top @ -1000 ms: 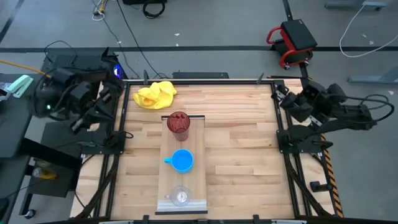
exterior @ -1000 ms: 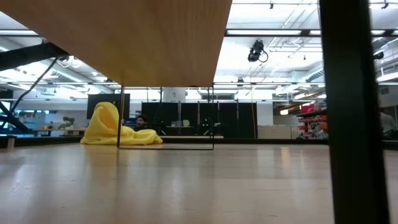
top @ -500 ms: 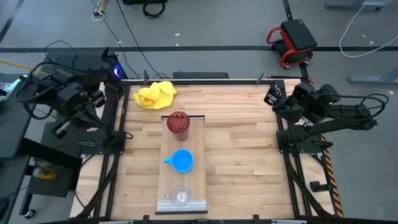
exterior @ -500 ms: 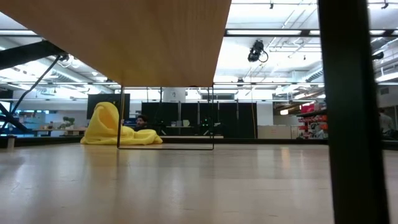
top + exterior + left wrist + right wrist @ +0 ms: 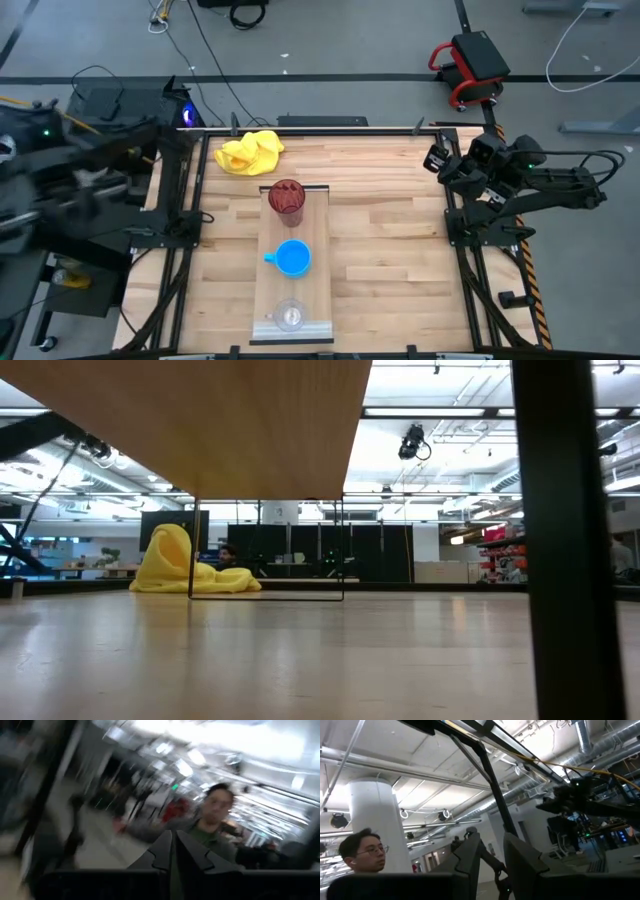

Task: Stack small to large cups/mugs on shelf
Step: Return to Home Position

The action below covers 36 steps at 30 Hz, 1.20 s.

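Cups are all sitting on the shelf (image 5: 316, 285), lined up along it and not touching. The dark red ribbed tumbler (image 5: 287, 197) is at the far end. The blue mug (image 5: 293, 259) is in the middle with its handle poking toward the left arm's side, and the little clear glass cup (image 5: 290, 316) is at the near end. All three are upright in the high view. The shelf runs down the table a little left of the middle (image 5: 390, 250), so it sits between the two arms and well apart from both sets of jaws.

Right gripper (image 5: 491, 845) is parked at the table's right edge, up by the far corner. The tumbler is the closest of the three to its jaws and the glass cup the furthest, but none of them is anywhere near. Its wrist view shows the two fingers with a clear gap between them and nothing held. They point out into the room, where a person (image 5: 362, 852) shows off to one side.

Left gripper (image 5: 172, 840) is off the table's left side altogether. Its jaws look pressed together with nothing in them, though that wrist view is smeared, so I'd only call them probably closed.

Yellow cloth (image 5: 250, 152) is crumpled at the table's far left corner, just beyond the tumbler's end of the shelf and clear of either gripper.
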Motion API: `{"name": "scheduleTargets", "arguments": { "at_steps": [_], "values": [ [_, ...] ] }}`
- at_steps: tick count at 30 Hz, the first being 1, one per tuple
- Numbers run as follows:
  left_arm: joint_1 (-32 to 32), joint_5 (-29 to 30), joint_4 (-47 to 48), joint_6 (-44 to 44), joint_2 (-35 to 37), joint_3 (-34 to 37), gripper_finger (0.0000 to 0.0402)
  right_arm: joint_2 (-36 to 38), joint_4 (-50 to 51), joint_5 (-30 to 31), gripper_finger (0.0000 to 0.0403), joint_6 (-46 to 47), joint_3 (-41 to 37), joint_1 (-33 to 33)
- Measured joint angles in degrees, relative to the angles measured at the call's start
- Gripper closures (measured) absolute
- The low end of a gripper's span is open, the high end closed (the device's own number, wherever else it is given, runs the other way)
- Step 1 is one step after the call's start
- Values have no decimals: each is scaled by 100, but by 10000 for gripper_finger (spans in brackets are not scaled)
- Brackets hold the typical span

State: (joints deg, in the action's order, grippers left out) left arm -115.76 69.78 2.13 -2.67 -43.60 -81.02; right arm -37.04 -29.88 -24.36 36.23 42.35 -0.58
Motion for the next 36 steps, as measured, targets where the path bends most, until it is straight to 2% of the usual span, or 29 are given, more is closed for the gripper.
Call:
{"name": "scheduleTargets", "arguments": {
  "at_steps": [2,4,10,15,17,21,25,29,31,36],
  "values": [
    [123,-746,-825,-1069,-215,2,372,0,0,-2,309,4,0,0],
    [151,-1655,-927,-1369,-320,-40,368,0,-1,-18,309,4,0,0],
    [256,-4473,-943,-210,-605,-64,361,0,-1,-82,309,172,0,0],
    [188,-5904,-936,32,-864,-51,368,0,-5,-146,309,448,0,0],
    [171,-6437,-911,-134,-902,-51,371,-2,-28,-146,309,516,-1,0],
    [420,-7083,-135,-591,-817,-51,373,-2,-332,-144,309,563,-2,0],
    [1103,-7298,488,-459,-773,-52,366,10,-574,-144,309,563,-2,0],
    [2120,-7448,507,47,-789,80,361,35,-573,-144,309,616,-2,0],
    [2697,-7942,532,-84,-813,124,362,35,-571,-144,309,653,-2,0],
    [4468,-9911,576,-274,-854,524,370,37,-571,-144,309,671,-2,0]
  ]
}}
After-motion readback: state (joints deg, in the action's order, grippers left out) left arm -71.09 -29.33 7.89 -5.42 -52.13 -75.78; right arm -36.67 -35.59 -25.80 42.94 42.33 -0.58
